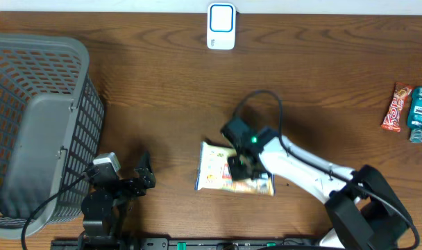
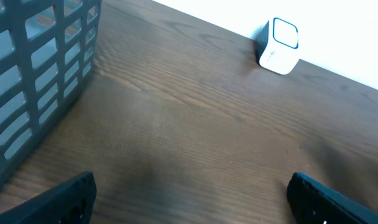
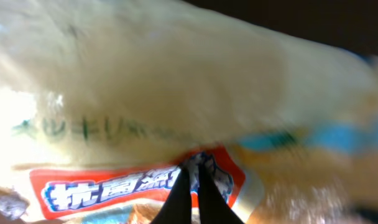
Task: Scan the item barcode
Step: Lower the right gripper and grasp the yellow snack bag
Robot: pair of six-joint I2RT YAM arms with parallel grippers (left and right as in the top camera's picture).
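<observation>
1. The packet, a pale yellow printed wrapper with a red label, lies flat on the wooden table, a little below and right of the frame centre in the overhead view.
2. The right gripper is on the right part of the packet. In the right wrist view its two dark fingers are closed tip against tip on the wrapper, at the red label. I cannot tell if any film is pinched between them.
3. The left gripper stands wide open near the lower left of the overhead frame, over bare wood, with nothing between its fingers.
4. The white and blue scanner stands at the top edge, well apart from the packet.
5. A grey basket fills the left side.
</observation>
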